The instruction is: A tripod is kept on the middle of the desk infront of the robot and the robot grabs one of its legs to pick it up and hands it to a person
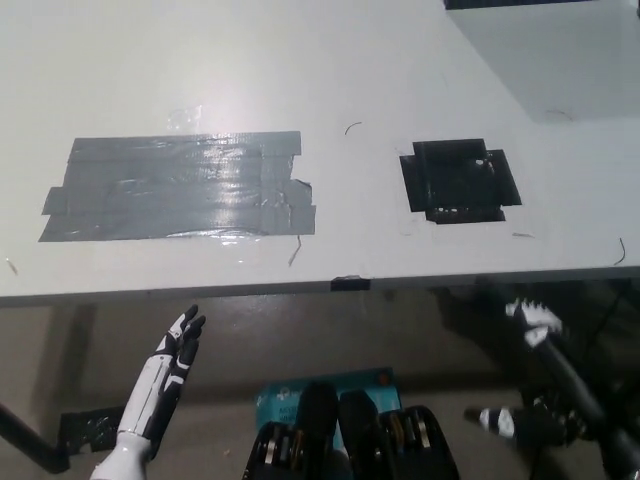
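Below the desk (pixel 330 60) edge, the black right hand (pixel 535 325) hangs blurred, its grasp unreadable; the white left hand (pixel 170 365) rests open, empty. No tripod is visible; only grey tape (pixel 175 187) and a black patch (pixel 458 180) lie on the desk. Risk: nothing to grasp.

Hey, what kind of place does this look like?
Probably a robotics lab or workshop: a plain white desk patched with grey duct tape and a square of black tape, over a bare concrete-looking floor.
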`<state>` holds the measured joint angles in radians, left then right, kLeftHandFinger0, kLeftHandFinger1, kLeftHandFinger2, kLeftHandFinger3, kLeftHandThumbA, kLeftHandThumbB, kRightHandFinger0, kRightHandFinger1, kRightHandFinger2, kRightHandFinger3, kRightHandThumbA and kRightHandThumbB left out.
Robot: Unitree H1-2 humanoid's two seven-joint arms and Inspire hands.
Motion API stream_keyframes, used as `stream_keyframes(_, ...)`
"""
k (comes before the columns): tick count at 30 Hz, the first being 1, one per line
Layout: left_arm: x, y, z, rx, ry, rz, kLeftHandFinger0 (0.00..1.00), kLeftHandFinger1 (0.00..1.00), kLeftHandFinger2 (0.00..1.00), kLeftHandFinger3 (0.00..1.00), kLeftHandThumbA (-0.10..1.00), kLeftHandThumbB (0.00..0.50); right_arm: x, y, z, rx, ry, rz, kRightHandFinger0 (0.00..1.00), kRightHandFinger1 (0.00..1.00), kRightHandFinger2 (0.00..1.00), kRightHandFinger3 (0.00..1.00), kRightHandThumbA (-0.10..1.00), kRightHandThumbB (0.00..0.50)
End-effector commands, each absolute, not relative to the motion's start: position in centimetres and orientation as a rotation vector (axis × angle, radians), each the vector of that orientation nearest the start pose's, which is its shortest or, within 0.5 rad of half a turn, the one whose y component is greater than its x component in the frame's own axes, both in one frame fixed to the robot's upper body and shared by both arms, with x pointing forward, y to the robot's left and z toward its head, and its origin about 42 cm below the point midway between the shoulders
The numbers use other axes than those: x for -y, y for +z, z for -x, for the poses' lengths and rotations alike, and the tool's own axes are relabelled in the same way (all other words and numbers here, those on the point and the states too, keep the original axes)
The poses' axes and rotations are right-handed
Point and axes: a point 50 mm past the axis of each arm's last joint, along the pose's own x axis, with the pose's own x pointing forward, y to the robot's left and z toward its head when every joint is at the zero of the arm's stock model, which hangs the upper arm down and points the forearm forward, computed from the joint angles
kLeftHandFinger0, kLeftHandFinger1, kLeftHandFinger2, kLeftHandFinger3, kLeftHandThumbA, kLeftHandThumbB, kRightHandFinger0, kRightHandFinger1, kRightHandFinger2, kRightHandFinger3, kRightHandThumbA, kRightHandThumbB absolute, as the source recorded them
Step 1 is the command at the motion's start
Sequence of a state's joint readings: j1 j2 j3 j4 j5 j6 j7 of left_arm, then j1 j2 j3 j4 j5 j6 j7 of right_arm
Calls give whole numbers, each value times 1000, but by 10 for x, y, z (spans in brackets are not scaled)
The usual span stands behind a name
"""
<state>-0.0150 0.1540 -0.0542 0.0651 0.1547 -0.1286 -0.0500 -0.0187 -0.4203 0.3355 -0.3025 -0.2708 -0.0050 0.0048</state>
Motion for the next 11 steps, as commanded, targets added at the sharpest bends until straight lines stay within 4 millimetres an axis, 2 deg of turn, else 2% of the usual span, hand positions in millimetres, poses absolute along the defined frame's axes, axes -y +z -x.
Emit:
stream_keyframes(1, -245, 90, -270, 126, -128, -273, 1000, 1000, 1000, 1000, 1000, 126, 207, 154, -259, 272, 319, 39, 1000, 1000, 1000, 1000, 1000, 225)
stream_keyframes(2, -246, 89, -269, 123, -126, -272, 1000, 1000, 1000, 1000, 1000, 136, 203, 139, -263, 237, 301, 34, 1000, 1000, 1000, 1000, 1000, 208)
stream_keyframes(5, -247, 90, -269, 125, -120, -270, 1000, 1000, 1000, 1000, 1000, 143, 199, 122, -269, 181, 274, 22, 1000, 1000, 1000, 1000, 1000, 196)
stream_keyframes(6, -248, 90, -269, 125, -119, -265, 1000, 1000, 1000, 1000, 1000, 127, 200, 118, -271, 171, 267, 30, 1000, 1000, 1000, 1000, 1000, 210)
stream_keyframes(11, -250, 90, -264, 113, -119, -252, 1000, 1000, 1000, 1000, 1000, 113, 201, 113, -271, 162, 253, 35, 1000, 1000, 1000, 1000, 1000, 232)
